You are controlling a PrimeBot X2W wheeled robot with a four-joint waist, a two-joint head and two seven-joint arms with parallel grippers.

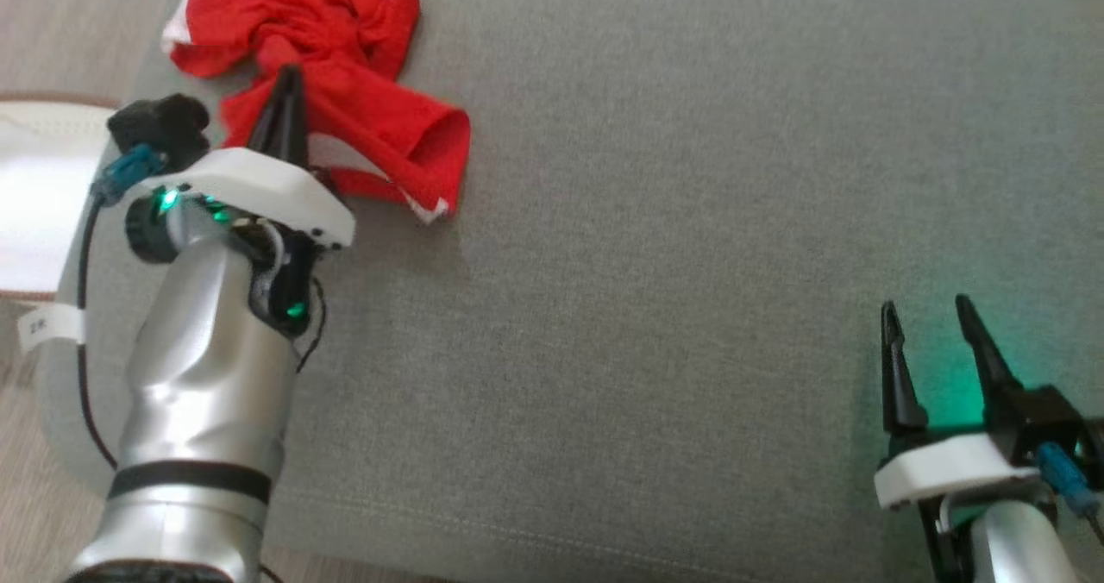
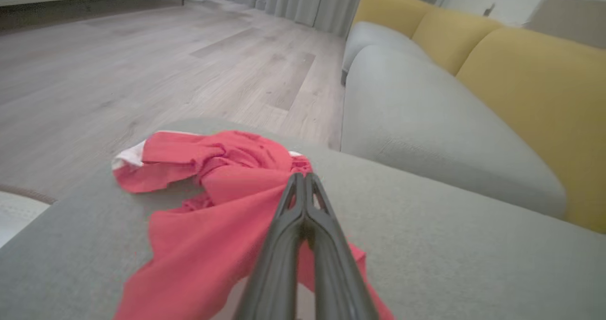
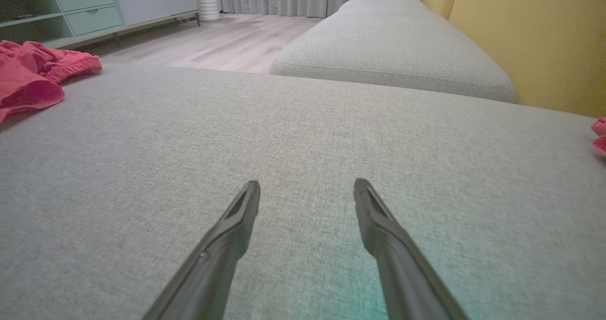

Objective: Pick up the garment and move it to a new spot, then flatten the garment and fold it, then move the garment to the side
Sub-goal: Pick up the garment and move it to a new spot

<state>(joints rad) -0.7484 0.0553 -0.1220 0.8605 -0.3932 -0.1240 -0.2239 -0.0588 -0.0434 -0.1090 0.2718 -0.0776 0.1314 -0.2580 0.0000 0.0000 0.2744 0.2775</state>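
— Where does the garment (image 1: 362, 14) lie?
— On the seat cushion (image 1: 690, 264), at its far left corner. The floor (image 1: 69, 14) is just past that edge.
— And the left pincer (image 1: 289, 74)?
— Over the garment's near side, its tips pinched into the cloth.
— The right pincer (image 1: 925, 305)?
— Near right, over bare cushion, well apart from the garment.
— Beyond that?
— In the right wrist view, a second cushion (image 3: 393, 50) lies behind, with a backrest (image 3: 544, 40) to its right.
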